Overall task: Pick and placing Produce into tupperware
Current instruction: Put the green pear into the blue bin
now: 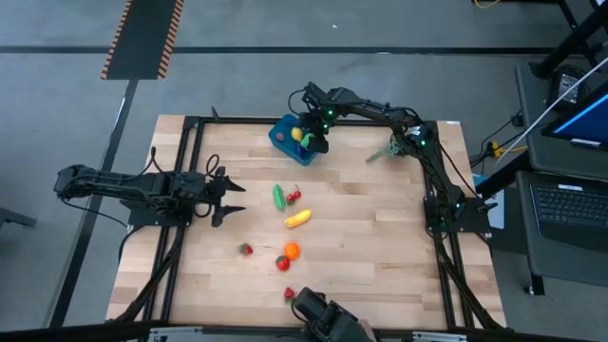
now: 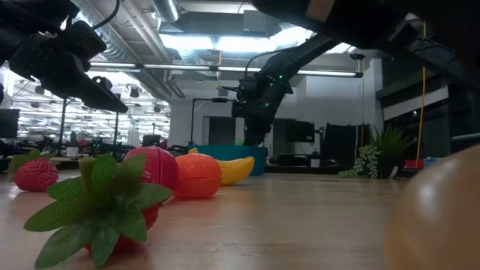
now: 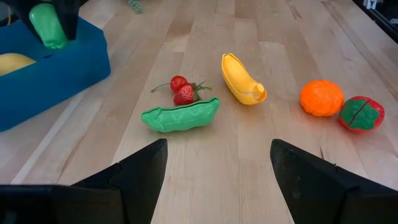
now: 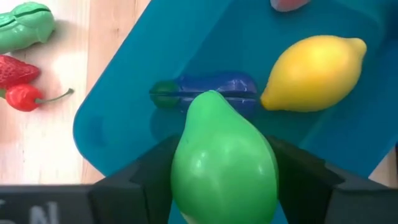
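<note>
Half the green pear (image 4: 222,160) hides between right gripper (image 4: 217,177) fingers.

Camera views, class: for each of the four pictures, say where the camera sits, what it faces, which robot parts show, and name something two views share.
High view: overhead, straight down on the table; both arms.
Low view: table height, past a strawberry into the room; arms above.
Left wrist view: past open left fingers toward the green pea pod.
Right wrist view: down into the blue tupperware; right fingers flank a green pear.
Shared: both wrist views show pea pod and tupperware.
</note>
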You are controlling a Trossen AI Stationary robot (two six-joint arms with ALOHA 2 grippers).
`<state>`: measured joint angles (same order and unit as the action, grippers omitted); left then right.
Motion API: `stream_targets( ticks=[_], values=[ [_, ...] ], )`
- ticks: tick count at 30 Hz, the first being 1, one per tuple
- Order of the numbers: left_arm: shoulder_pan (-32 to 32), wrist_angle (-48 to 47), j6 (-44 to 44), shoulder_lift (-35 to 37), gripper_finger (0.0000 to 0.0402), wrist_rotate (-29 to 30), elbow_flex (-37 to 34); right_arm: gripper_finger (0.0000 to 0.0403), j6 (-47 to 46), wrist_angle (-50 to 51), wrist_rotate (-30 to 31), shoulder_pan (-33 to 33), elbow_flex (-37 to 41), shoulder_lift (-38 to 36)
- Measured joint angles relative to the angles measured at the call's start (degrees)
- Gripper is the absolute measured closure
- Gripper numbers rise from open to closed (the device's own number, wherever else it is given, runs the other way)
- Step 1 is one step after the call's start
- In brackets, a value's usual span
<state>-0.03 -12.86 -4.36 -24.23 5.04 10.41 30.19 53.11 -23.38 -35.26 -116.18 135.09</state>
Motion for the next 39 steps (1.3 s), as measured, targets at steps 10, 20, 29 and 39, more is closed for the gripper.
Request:
stream_targets(
  ticks=[10,20,29,39],
  values=[
    [0.00,0.00,-0.01,0.00,0.0123,0.01,0.00,0.0166,-1.22,-0.01,0.00,0.22,0.02,-0.01],
    [0.00,-0.02,0.00,0.00,0.0123,0.00,0.00,0.0153,-2.07,2.72,-0.04,0.28,0.02,-0.26],
    [-0.01,-0.01,-0.02,-0.01,0.0123,0.00,0.00,0.0151,-3.13,2.08,-0.04,0.37,0.02,-0.26],
    [0.00,-0.02,-0.02,-0.02,0.0123,0.00,0.00,0.0151,-4.63,1.34,-0.11,0.52,0.02,-0.26]
  ],
)
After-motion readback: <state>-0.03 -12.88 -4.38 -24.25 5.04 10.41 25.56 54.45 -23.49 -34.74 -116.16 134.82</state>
